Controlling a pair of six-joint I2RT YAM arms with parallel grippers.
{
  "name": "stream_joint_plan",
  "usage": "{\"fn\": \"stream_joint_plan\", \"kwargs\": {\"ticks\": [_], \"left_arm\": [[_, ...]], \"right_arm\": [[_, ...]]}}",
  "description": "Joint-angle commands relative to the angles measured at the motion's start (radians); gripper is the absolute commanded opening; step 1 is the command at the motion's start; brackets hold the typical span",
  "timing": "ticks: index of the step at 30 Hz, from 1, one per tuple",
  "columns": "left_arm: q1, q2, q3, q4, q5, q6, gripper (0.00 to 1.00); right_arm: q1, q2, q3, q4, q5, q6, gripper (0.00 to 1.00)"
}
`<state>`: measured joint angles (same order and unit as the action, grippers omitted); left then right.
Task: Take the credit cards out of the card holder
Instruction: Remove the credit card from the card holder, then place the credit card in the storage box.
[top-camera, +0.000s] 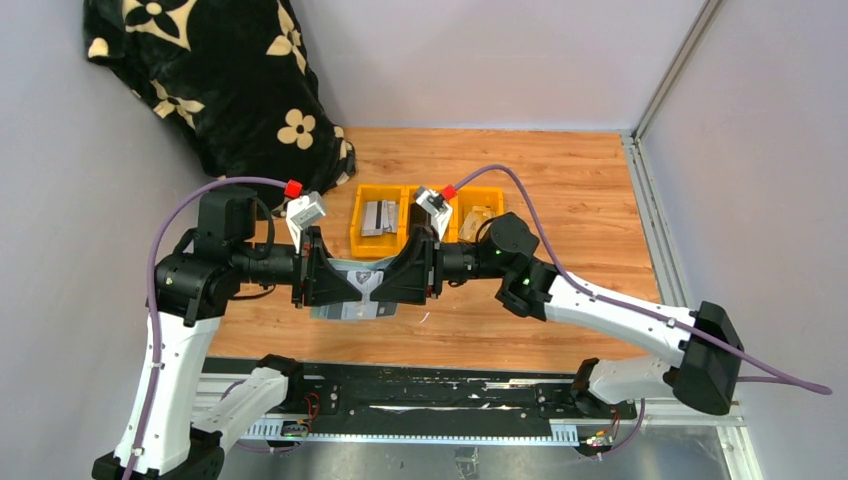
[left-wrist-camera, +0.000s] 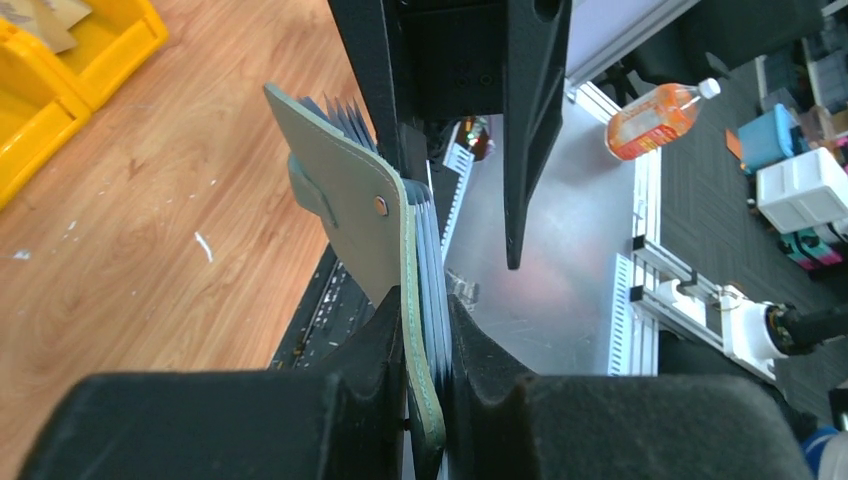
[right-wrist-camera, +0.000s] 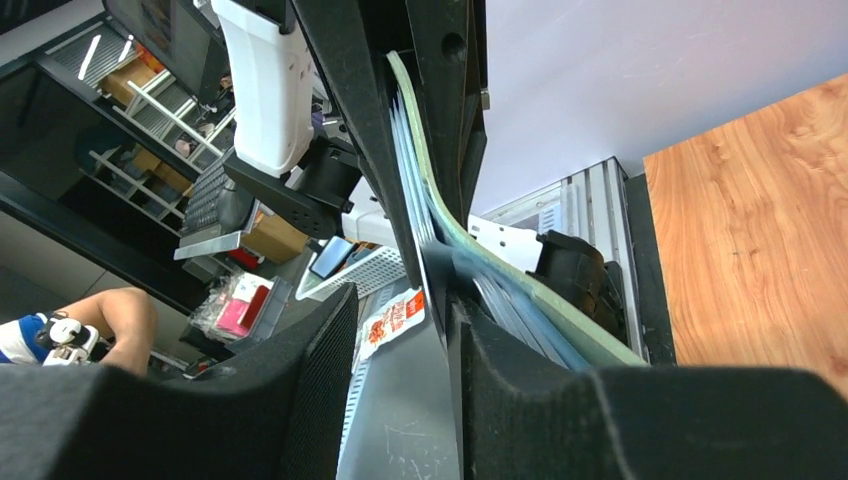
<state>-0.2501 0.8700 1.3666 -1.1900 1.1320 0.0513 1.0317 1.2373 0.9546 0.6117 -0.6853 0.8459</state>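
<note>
Card holder (top-camera: 345, 308) first, Ben: where is it?

Lifted off the table (top-camera: 560, 200), Ana, on the near side of the yellow bins (top-camera: 375, 248), hanging between the two arms.

Who has it?

The left end effector (left-wrist-camera: 425, 320) is pressed together on its lower edge, with cover and pockets pinched between the fingers. The right end effector (right-wrist-camera: 400, 310) stands spread, and background shows through the gap. One of its fingers lies along the pocket side, but it pinches nothing that I can see.

And the credit cards (left-wrist-camera: 432, 270)?

Their blue-grey edges fan out of the pockets, tucked in. I see several already in the leftmost bin, so I'd judge the task partly done: the holder is up and partly open, and more cards are left to pull.

How are the arms set?

Both forearms lie level and point at each other. The wrists meet just nearer than the bins, elbows out to either side. The right one looks placed to nip a card edge next, though that is my guess.
</note>
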Motion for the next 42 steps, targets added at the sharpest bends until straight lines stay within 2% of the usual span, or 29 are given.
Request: {"fn": "stream_joint_plan", "kwargs": {"ticks": [1, 3, 8, 10, 18, 22, 25, 28, 31, 36, 42], "left_arm": [[-0.008, -0.004, 0.012, 0.002, -0.007, -0.014, 0.0], [-0.008, -0.005, 0.015, 0.003, -0.008, -0.015, 0.0], [-0.008, -0.009, 0.023, 0.003, -0.017, -0.015, 0.0], [-0.008, -0.01, 0.027, 0.005, -0.023, -0.01, 0.0], [-0.008, 0.001, 0.048, 0.006, -0.065, 0.008, 0.0], [-0.008, 0.006, 0.054, 0.006, -0.126, 0.023, 0.0], [-0.008, 0.005, 0.053, 0.005, -0.219, 0.046, 0.0], [-0.008, -0.011, 0.04, 0.006, -0.285, 0.08, 0.0], [-0.008, -0.048, 0.019, 0.003, -0.338, 0.138, 0.0], [-0.008, -0.099, -0.019, 0.004, -0.418, 0.24, 0.0], [-0.008, -0.101, -0.031, 0.005, -0.404, 0.24, 0.0]], "right_arm": [[-0.001, 0.067, 0.054, 0.094, 0.012, 0.039, 0.41], [-0.001, 0.089, 0.067, 0.118, 0.005, 0.061, 0.36], [-0.004, 0.086, 0.06, 0.121, -0.005, 0.062, 0.07], [-0.013, 0.056, 0.037, 0.098, 0.001, 0.05, 0.0], [-0.123, -0.166, -0.107, -0.074, 0.012, -0.019, 0.0], [-0.224, -0.222, -0.075, -0.247, -0.017, -0.096, 0.0], [-0.338, -0.202, -0.01, -0.357, -0.036, -0.144, 0.0], [-0.45, -0.089, 0.066, -0.414, -0.052, -0.176, 0.0], [-0.498, 0.077, 0.176, -0.442, -0.058, -0.213, 0.0], [-0.496, 0.399, 0.425, -0.582, 0.012, -0.345, 0.0], [-0.469, 0.732, 0.686, -0.631, 0.093, -0.346, 0.0]]}}
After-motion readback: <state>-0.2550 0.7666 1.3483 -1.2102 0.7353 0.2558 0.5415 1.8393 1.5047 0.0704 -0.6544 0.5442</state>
